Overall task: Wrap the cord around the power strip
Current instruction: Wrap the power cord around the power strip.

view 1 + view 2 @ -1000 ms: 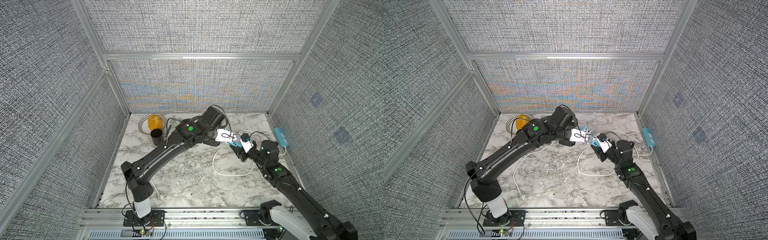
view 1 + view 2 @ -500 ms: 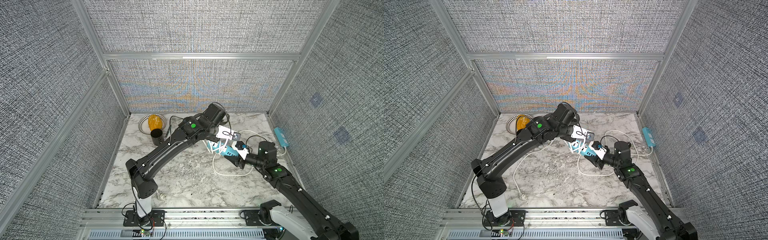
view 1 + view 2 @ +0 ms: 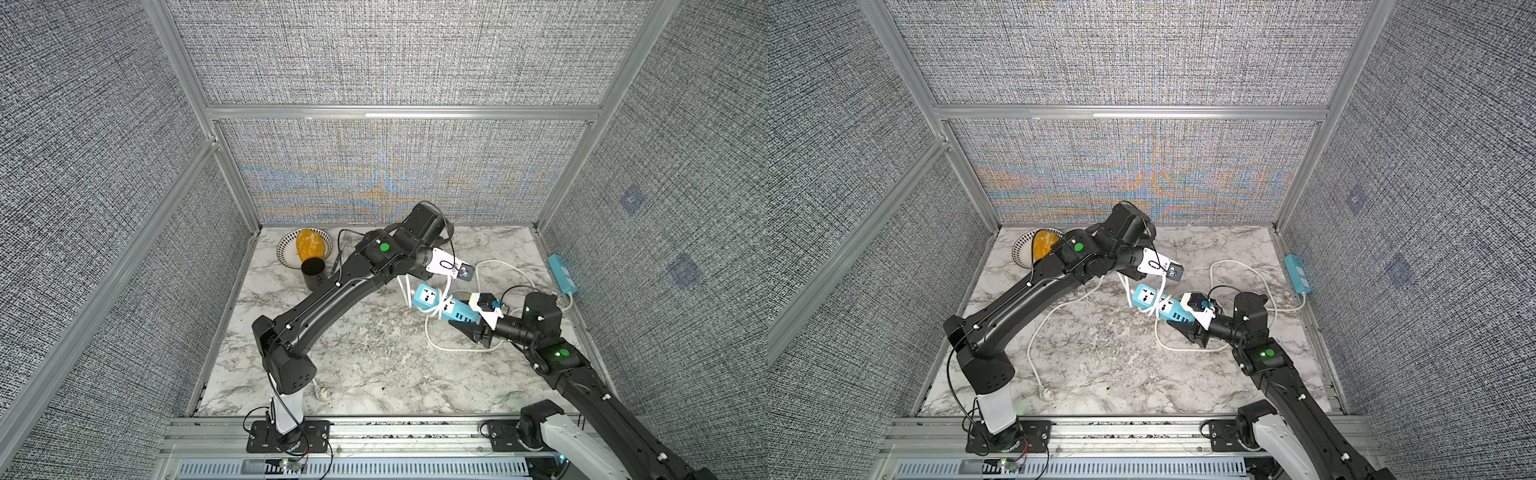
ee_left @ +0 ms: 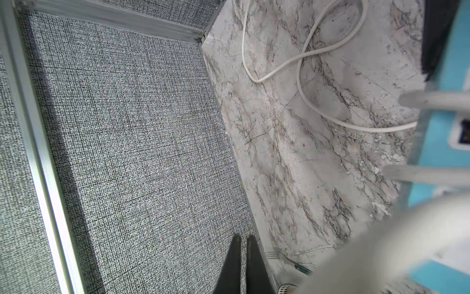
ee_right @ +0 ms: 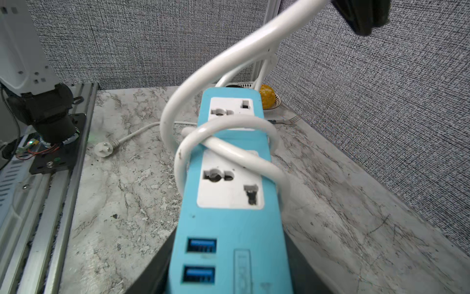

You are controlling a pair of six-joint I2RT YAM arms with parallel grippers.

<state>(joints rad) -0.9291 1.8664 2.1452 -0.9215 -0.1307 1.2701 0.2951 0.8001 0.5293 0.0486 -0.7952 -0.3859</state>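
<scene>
The right gripper (image 5: 229,280) clamps the USB end of the sky-blue plastic power strip (image 5: 230,178). The strip is a flat, round-cornered bar held off the veined marble tabletop (image 5: 106,198), projecting straight out past the fingertips. Just ahead of those fingertips, the glossy, round white cord (image 5: 229,142) crosses itself in loops around the strip's middle, between its two white socket plates. From there one strand arcs upward to the left gripper (image 5: 361,15), whose black tapered fingers (image 4: 232,263) are pressed together, pinching the cord above the strip's far end. The slack trails over the marble below both grippers, ending in a round white plug (image 5: 103,149).
</scene>
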